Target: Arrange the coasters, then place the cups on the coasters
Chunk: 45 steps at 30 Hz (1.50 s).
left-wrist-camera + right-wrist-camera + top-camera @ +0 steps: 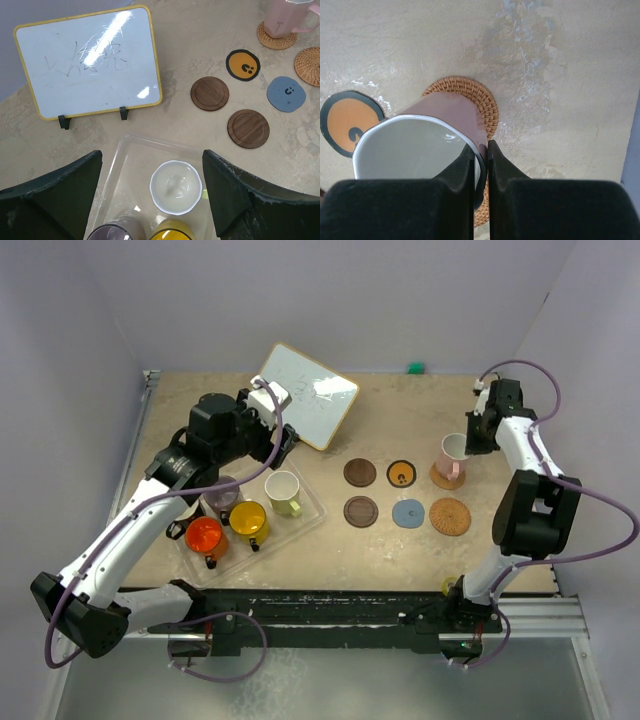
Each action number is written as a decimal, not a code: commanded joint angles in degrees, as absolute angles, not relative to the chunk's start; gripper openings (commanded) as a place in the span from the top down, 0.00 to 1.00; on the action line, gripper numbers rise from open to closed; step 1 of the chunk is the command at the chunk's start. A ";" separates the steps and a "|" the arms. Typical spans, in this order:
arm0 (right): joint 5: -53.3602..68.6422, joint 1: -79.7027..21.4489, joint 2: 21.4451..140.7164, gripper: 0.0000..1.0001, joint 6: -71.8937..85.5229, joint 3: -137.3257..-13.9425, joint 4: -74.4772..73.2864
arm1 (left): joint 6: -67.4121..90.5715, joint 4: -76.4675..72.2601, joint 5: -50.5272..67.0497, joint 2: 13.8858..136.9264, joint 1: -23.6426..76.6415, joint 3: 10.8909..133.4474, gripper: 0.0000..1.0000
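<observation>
Tan woven fibre forms the coaster (470, 92) at the right end of the far row, and the white-pink mug (440, 107) stands on it. The right hand (481, 147) is pinching the mug's rim, with one finger inside the wall and one outside. In the same row, to the left, lie an orange-centred coaster (402, 473) and a dark brown coaster (360, 472). The near row holds a second dark brown coaster (360, 511), a blue-grey coaster (408, 513) and a second woven coaster (450, 516), all bare and none touching another. The left hand (151, 154) hangs over the far part of the clear tray (312, 502) with its fingers spread wide, gripping nothing. In the tray stand the pale yellow-green mug (176, 186), the yellow mug (248, 520), the orange-red mug (205, 536) and the mauve-grey mug (114, 233). A yellow-framed whiteboard (305, 395) stands propped on the worktop (400, 410) beyond the tray.
</observation>
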State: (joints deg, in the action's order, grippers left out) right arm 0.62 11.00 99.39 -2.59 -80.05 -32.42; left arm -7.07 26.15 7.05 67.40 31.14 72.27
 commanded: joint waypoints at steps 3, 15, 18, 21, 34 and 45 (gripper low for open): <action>0.12 11.34 97.69 1.00 0.63 -79.04 -28.63 | -6.20 22.96 7.29 65.80 30.76 72.16 0.21; -0.88 11.34 97.64 0.97 0.92 -76.36 -27.15 | -6.11 23.03 7.16 64.63 30.67 71.89 0.21; -1.07 11.34 97.59 0.93 0.77 -75.97 -27.55 | -6.22 23.06 6.99 64.43 30.66 71.81 0.21; -1.24 11.34 96.94 0.89 0.77 -75.21 -27.38 | -6.24 22.95 6.86 64.17 30.67 71.61 0.21; -3.06 11.34 92.98 0.64 0.37 -75.32 -27.50 | -6.83 23.69 5.62 63.50 30.67 71.93 0.21; 0.04 9.80 81.74 0.40 -3.42 -78.19 -30.42 | -10.21 29.28 1.56 63.50 30.59 72.73 0.20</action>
State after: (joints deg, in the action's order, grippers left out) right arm -1.85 10.85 86.04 -1.10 -75.02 -28.69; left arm -8.29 27.83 3.99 64.93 31.14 71.46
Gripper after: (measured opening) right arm 0.573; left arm 0.797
